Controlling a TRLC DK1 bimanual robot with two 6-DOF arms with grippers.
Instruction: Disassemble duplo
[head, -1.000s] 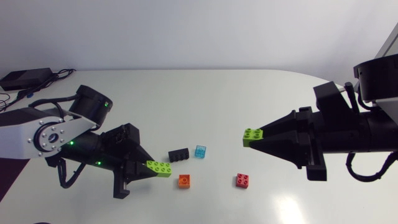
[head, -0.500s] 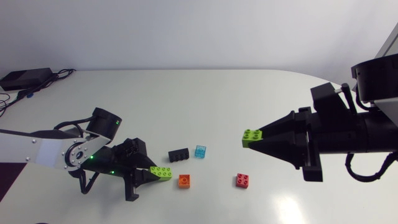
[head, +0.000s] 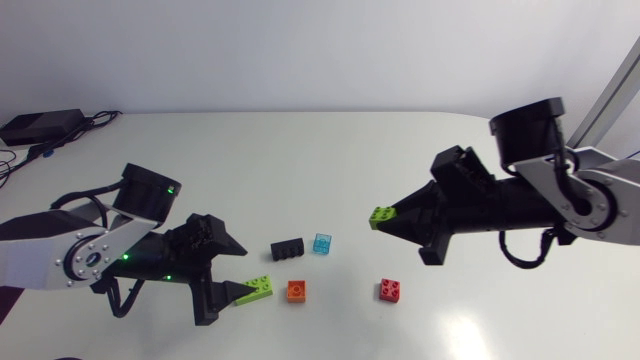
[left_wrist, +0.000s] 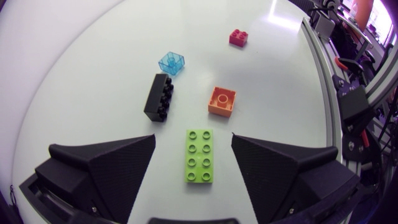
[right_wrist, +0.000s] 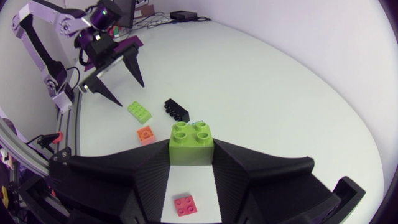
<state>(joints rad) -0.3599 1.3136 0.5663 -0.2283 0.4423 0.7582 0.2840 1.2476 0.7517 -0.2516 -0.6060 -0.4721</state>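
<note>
Left gripper (head: 238, 272): spread wide, nothing held.
Long brick (left_wrist: 199, 155): light, hard, slippery; to be pinched on its long sides.
Right gripper (head: 393, 222): closed on small brick (right_wrist: 191, 143).

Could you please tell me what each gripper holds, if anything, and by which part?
Right gripper: the small green brick, pinched by opposite side walls. Left gripper: nothing; the long green brick lies between its open fingers.
</note>
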